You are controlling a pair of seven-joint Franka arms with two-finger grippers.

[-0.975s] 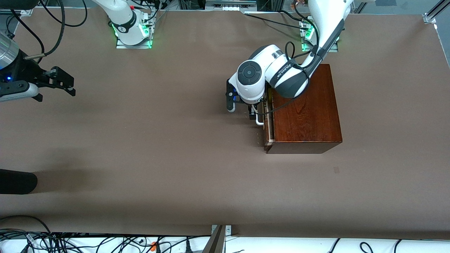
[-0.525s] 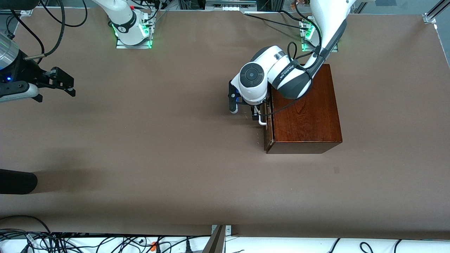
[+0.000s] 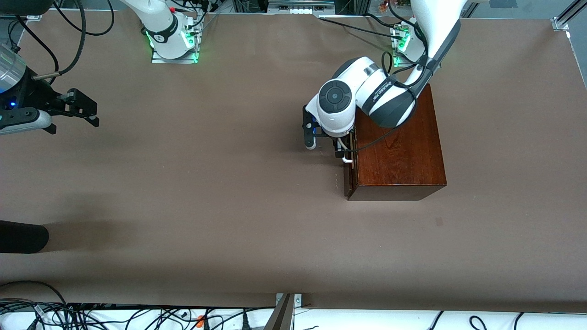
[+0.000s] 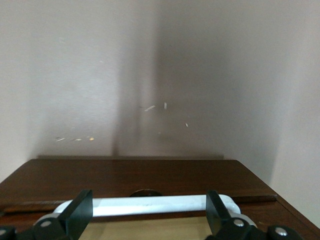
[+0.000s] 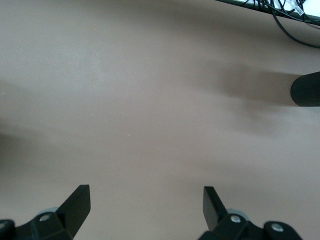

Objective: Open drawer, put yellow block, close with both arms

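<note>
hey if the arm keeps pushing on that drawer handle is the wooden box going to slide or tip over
Tipping seems unlikely: the wooden box is broad, squat and flat on the table. Sliding is possible, since its glossy underside probably grips the smooth surface poorly, though it looks heavy. The white handle, spanned by the left gripper, looks rigid and should not flex.

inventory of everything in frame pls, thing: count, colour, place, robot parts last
Glossy reddish-brown wooden box: 1, on the brown table, toward the left arm's end.
Drawer with dark brown front: 1, in the box, about shut.
White U-shaped bar handle: 1, on the drawer front.
Black cylinder end: 1, at the right arm's end of the table.
Yellow block: none in view.
Left gripper: 1, black, open, fingers astride the handle.
Right gripper: 1, black, open, waiting over bare table.
</note>
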